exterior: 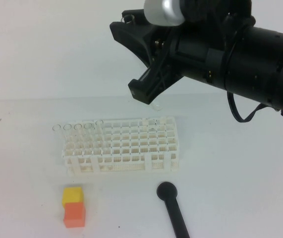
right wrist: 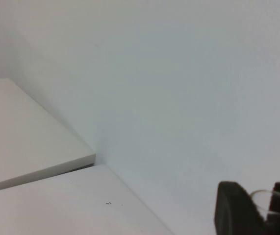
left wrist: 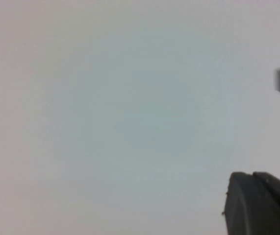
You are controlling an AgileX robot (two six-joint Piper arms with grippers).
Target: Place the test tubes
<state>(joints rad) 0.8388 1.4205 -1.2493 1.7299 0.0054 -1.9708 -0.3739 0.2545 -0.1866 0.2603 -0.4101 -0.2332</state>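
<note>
Right gripper [right wrist: 259, 196] clamps a test tube [right wrist: 271, 201] high above the rack [exterior: 121, 146] for clearance; left gripper [left wrist: 265, 132] is parked out of the high view, shut.

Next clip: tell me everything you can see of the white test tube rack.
The rack is a white plastic grid of square holes, several rows deep, standing flat and level on the white table, mid-scene. Some clear tubes stand in holes along its back-left edge; most other holes look empty. The right gripper, shut on a tube, hangs above its back right part without touching it. The left gripper, shut, has no rack in its view.
</note>
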